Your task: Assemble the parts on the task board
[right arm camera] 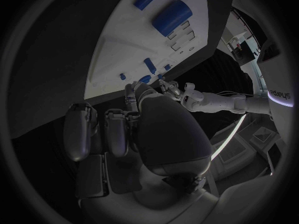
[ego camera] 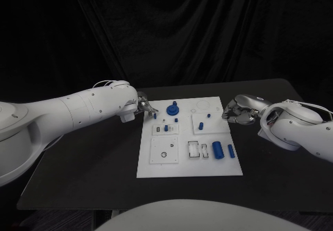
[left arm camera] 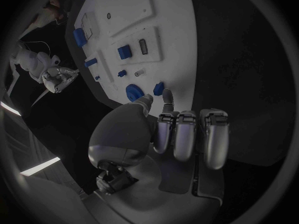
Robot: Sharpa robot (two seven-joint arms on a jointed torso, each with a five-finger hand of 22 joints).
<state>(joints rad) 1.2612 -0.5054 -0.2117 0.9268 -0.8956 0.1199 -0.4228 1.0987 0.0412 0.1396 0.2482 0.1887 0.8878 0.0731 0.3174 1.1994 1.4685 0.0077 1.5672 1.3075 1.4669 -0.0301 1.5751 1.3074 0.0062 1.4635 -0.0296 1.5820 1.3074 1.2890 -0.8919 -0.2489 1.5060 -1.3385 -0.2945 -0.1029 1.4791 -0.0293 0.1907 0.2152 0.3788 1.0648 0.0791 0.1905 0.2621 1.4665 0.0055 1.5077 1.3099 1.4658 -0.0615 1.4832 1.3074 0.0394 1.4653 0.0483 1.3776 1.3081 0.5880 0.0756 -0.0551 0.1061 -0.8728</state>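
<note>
Progress looks partial: on the board several blue parts already stand in their places, among them a round knob near the left hand, and a peg nearer the right hand. Farther from both hands, toward the robot, a thick cylinder and a thinner pin lie flat on the board, and I judge these are loose and not yet fitted. Beside them are pale rectangular sockets, and a square plate with a small ring lies on the left hand's side; whether those are filled is too small to tell.

The left hand hovers at the board's far corner on its side, fingers curled together and pointing at the knob; in the left wrist view a small blue piece sits right at the fingertips, but I cannot tell whether it is pinched or merely touched. The right hand rests off the board's edge, fingers curled in, holding nothing visible.

What is left, by my reading, is seating the two lying pieces and the small blue piece at the left fingertips.
</note>
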